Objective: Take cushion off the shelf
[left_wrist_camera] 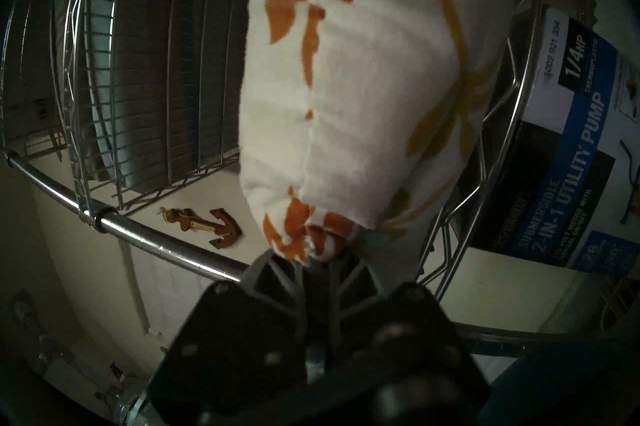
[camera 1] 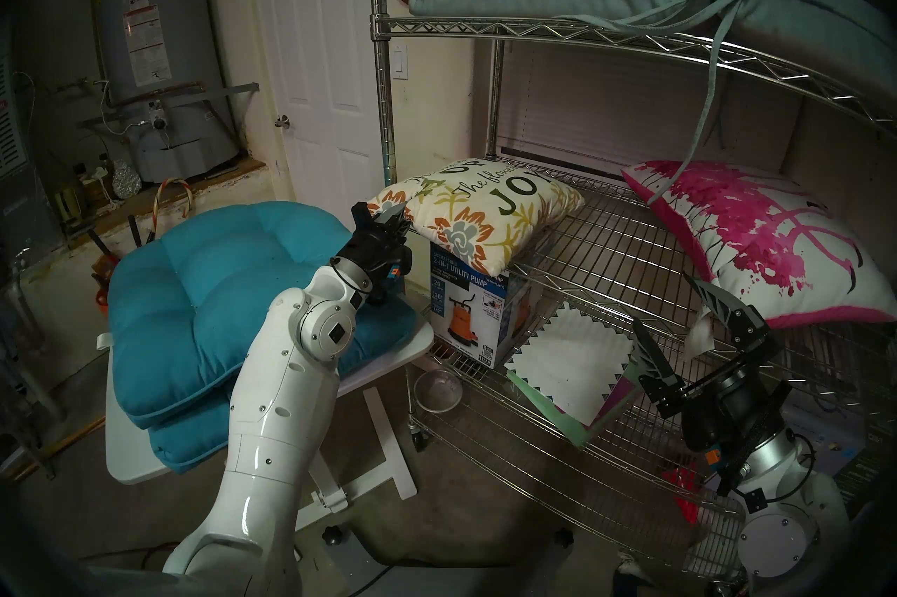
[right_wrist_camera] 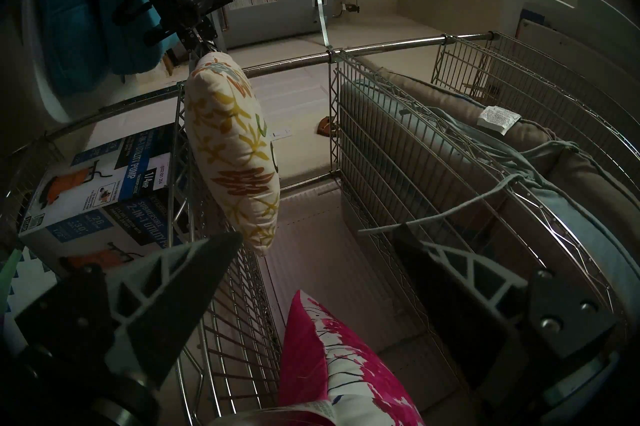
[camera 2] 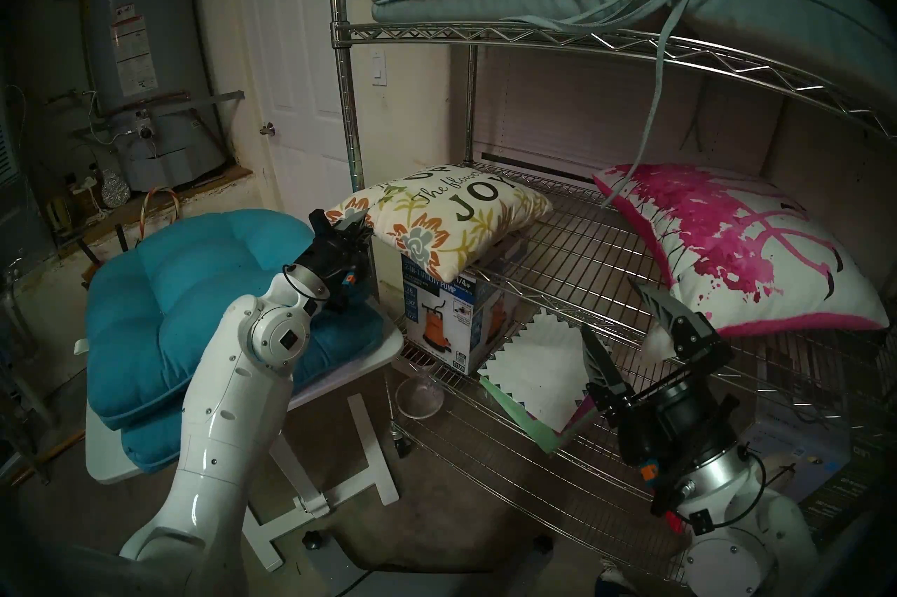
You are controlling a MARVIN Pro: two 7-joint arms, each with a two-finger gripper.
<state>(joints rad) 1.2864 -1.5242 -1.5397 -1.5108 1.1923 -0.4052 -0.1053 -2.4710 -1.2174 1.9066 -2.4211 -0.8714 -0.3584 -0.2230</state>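
Two grippers in view, only one busy. Left gripper is pinched tight on the corner of the floral pillow, which sits on the middle tier of the shelf with that corner hanging off the left edge, above the pump box. Right gripper hangs in front of the shelf with fingers spread wide, nothing in them, near the pink pillow. Blue cushions are stacked on the white table to the left.
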